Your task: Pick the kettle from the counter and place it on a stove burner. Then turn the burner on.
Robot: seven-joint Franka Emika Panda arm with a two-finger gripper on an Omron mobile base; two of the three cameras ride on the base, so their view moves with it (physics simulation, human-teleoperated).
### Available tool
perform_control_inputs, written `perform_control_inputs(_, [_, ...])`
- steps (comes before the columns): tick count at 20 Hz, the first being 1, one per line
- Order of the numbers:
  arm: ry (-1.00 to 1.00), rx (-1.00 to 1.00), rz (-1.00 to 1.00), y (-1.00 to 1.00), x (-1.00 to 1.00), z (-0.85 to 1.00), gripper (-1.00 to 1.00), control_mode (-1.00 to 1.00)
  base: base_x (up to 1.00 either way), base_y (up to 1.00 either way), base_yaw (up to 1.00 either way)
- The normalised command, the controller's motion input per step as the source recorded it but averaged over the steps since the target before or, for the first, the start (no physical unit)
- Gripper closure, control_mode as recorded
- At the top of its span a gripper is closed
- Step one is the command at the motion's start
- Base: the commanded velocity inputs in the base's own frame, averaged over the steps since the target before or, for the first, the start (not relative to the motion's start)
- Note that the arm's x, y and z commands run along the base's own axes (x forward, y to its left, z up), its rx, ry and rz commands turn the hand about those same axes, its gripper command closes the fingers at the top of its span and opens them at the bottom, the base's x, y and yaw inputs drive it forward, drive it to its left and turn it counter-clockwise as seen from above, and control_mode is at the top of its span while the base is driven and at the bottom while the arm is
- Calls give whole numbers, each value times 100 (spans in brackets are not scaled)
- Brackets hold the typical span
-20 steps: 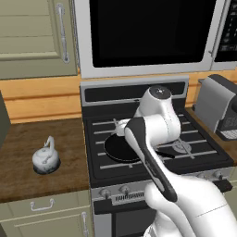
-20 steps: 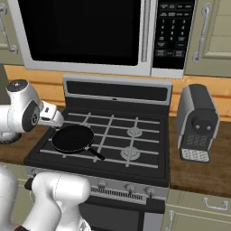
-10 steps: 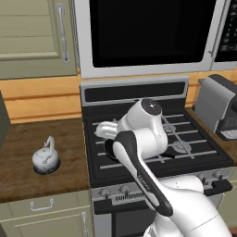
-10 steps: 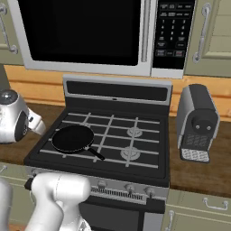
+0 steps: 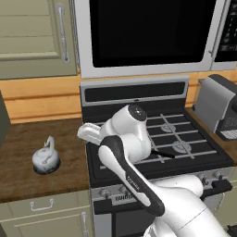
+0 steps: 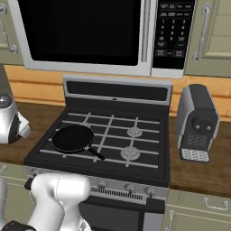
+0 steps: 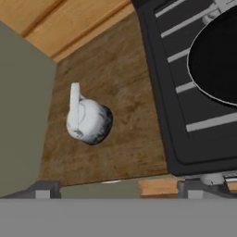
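Note:
The small silvery kettle (image 5: 45, 159) stands upright on the dark wood counter (image 5: 28, 139) left of the stove, its arched handle up. From the hand view the kettle (image 7: 89, 119) lies below and ahead on the counter (image 7: 125, 92), apart from the gripper (image 7: 119, 190). The fingertips (image 7: 44, 190) stand wide apart, open and holding nothing. My hand (image 5: 90, 133) hovers over the stove's left edge, right of the kettle. The pale burner rings (image 6: 134, 132) on the right half of the cooktop are bare.
A black frying pan (image 6: 72, 138) occupies the front left burner, its rim also close by in the hand view (image 7: 217, 60). A grey coffee machine (image 6: 197, 122) stands right of the stove. Knobs (image 6: 131, 187) line the stove front. A tall dark olive object (image 7: 18, 115) borders the counter's left end.
The arm has swung left from above the frying pan toward the counter. The kettle and pan have not moved.

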Motion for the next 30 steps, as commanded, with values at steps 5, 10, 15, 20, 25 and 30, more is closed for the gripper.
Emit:
perform_control_inputs(5, [16, 6, 3, 43, 15, 0, -100, -100, 0, 0, 0])
perform_control_inputs(10, [5, 1, 0, 15, 20, 0, -100, -100, 0, 0, 0])
perform_control_inputs(15, [0, 0, -1, 15, 39, -5, -100, -100, 0, 0, 0])
perform_control_inputs(20, [0, 0, 0, 36, 43, -21, -100, -100, 0, 0, 0])
perform_control_inputs(25, [4, 0, 0, 44, 38, -13, -100, -100, 0, 0, 0])
perform_control_inputs(30, [7, 0, 0, 35, 29, -18, -100, -100, 0, 0, 0])
